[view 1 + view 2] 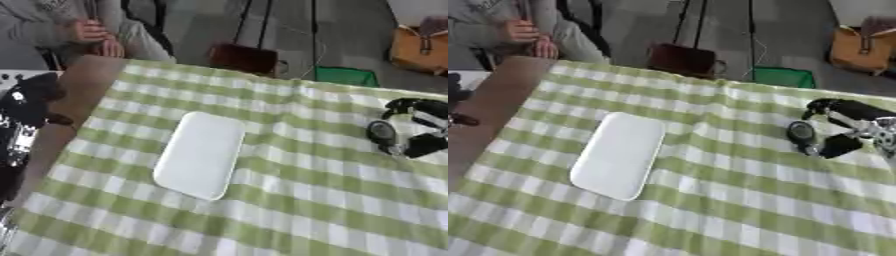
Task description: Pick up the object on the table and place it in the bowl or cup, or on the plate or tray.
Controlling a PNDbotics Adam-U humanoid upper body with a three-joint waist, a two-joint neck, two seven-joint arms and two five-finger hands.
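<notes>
A white oblong tray (200, 154) lies on the green-and-white checked cloth (297, 200), left of the middle, with nothing on it. At the right edge my right hand (852, 120) hovers low over the cloth. Its fingers arch over the top and its thumb (839, 145) sits below. Between them, on the hand's left side, is a small dark round object (801, 132) with a short stem that runs down to the thumb. My left hand (24, 112) shows at the far left, over the bare wooden table edge, black with silver parts.
Bare brown tabletop (83, 85) lies left of the cloth. Beyond the far edge, on the floor, stand a dark brown bag (245, 57), a green item (347, 76) and an orange bag (418, 47).
</notes>
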